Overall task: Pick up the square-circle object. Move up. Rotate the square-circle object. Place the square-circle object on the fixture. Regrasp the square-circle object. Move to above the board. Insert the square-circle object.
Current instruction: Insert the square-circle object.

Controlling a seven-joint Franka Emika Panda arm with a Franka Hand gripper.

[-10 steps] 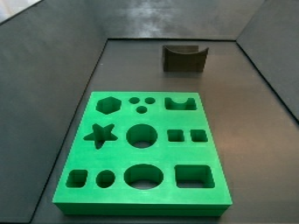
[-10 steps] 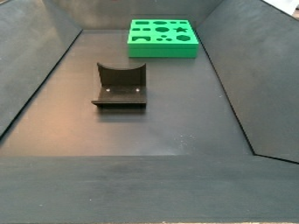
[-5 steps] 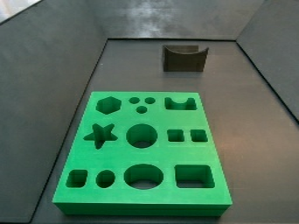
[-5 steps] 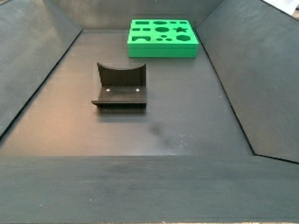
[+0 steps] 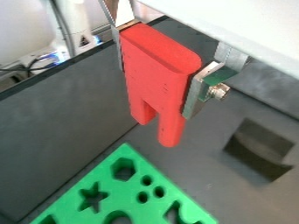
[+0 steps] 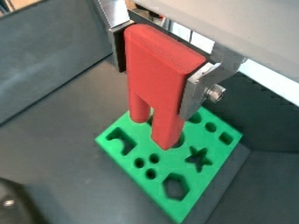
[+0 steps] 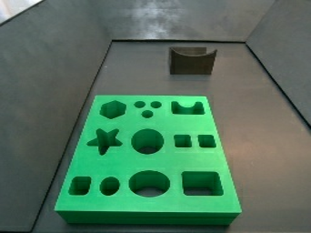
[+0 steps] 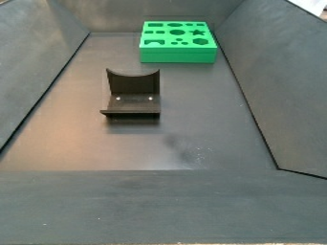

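In both wrist views my gripper (image 5: 156, 87) (image 6: 152, 87) is shut on the square-circle object (image 5: 158, 74) (image 6: 155, 74), a bright red block with two legs of equal length hanging below the fingers. The silver fingers (image 5: 194, 94) (image 6: 190, 92) press on its two narrow sides. Well below it lies the green board (image 5: 111, 188) (image 6: 176, 171) with its cut-out holes. The dark fixture (image 5: 263, 144) stands on the floor off to one side. Both side views show the board (image 7: 158, 125) (image 8: 177, 57) and the fixture (image 7: 192, 60) (image 8: 130, 96), but not the gripper or the red piece.
Dark sloping walls (image 7: 49, 82) (image 8: 255, 67) enclose the grey floor on all sides. A faint dark patch (image 8: 185, 148) lies on the floor in front of the fixture. Cables and white equipment (image 5: 65, 39) sit beyond the wall.
In a side view a faint dark patch has appeared on the floor in front of the fixture. Board and fixture have not moved.
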